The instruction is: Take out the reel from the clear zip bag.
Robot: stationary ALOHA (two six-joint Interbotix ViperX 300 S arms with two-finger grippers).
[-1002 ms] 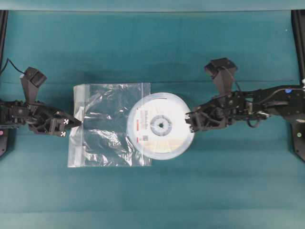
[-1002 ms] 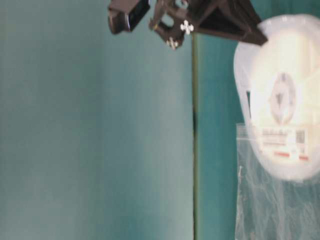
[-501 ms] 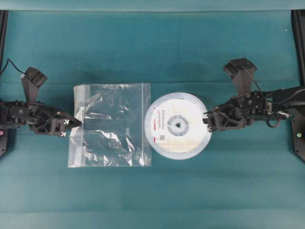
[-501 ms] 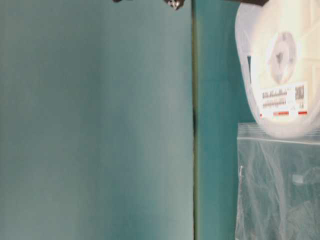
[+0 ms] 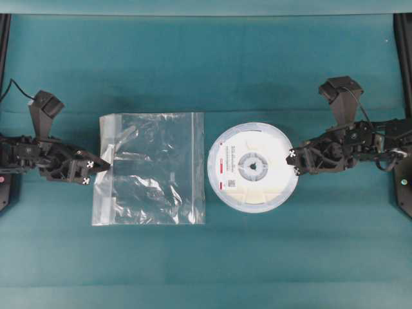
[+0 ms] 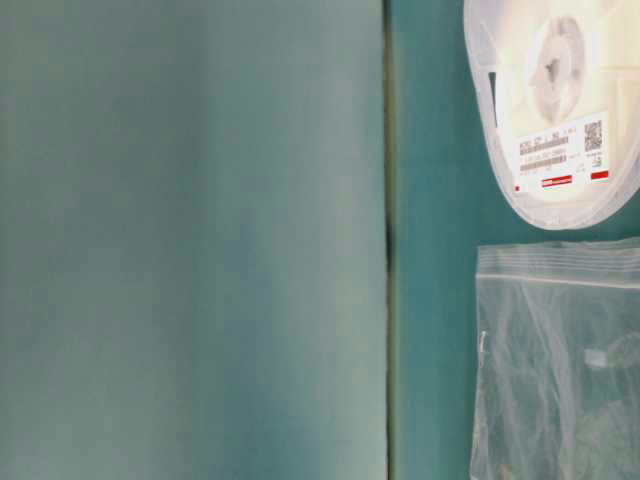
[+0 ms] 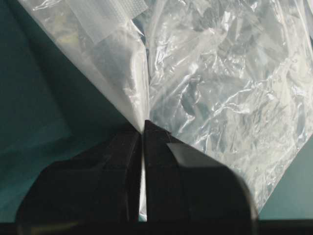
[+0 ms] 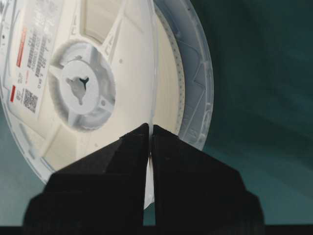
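Teal cloth tabletop (image 5: 257, 77) — left gripper (image 5: 103, 165) clamped on clear zip bag (image 5: 151, 168), right gripper (image 5: 291, 161) on reel (image 5: 252, 167).

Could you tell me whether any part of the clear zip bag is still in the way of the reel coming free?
Nothing visible is. The reel lies fully outside the clear zip bag, with bare table between them. The right gripper is shut on the reel's rim, and the left gripper pinches the bag's opposite edge.
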